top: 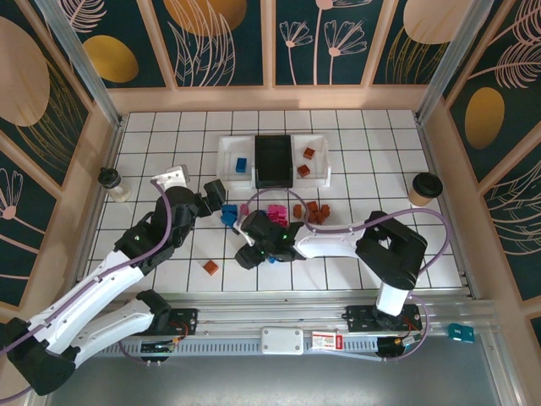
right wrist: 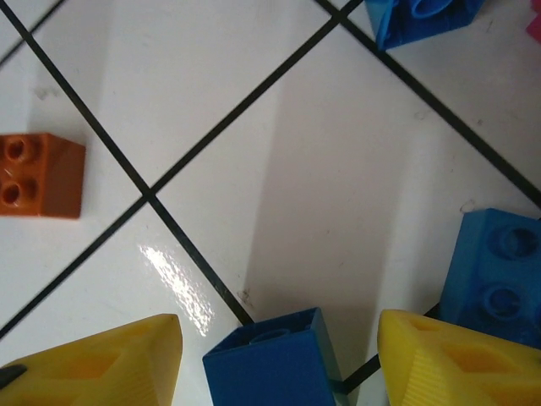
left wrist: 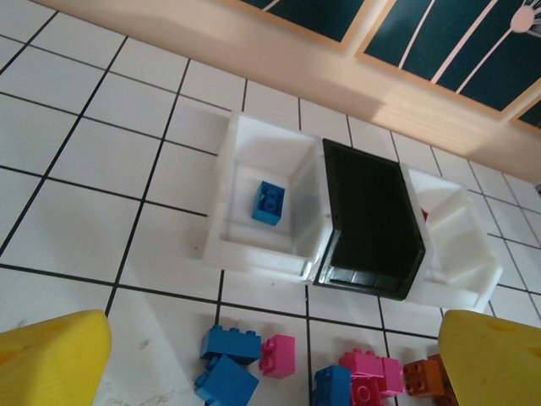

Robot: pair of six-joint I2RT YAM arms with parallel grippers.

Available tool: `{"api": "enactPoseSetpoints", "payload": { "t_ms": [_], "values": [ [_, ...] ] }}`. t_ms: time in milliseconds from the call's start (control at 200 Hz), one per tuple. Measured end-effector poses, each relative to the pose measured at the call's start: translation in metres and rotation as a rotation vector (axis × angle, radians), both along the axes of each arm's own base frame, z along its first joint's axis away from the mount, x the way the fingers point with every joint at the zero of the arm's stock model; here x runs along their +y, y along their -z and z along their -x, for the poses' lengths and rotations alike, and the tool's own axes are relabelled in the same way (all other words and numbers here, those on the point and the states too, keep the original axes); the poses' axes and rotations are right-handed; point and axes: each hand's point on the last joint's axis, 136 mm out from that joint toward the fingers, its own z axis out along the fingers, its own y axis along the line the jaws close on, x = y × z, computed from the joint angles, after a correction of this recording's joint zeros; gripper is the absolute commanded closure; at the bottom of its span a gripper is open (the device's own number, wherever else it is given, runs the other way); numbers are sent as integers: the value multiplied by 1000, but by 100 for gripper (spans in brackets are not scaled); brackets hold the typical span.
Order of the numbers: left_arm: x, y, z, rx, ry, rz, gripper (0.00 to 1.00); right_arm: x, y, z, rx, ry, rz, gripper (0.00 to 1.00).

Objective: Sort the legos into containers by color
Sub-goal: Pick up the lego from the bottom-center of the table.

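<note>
The left arm (top: 101, 283) and right arm (top: 334, 245) have white shells, black joints, trailing lilac cables (top: 423, 211) and yellow wedge-shaped fingers (right wrist: 93, 364).

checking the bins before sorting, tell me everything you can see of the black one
The black bin is glossy dark plastic, rectangular, open-topped, upright on the tiled table, nothing visible inside. It sits mid-row, its long sides touching one white bin holding a blue brick and another white bin.
</note>
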Motion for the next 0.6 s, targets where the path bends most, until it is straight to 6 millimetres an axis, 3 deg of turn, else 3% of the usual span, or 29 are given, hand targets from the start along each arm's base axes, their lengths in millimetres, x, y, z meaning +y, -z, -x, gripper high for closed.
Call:
{"api": "enactPoseSetpoints", "payload": {
  "t_ms": [235,445,601],
  "values": [
    [1,4,0,8,-3,-6,1,7,6,7,-49,-33,66,45],
    [2,4,0,10,-6,-8,1,7,19,7,-59,-43,105,72],
    [3,3,1,6,-6,-6,1,8,17,5,-67,-43,92,79]
  ]
}}
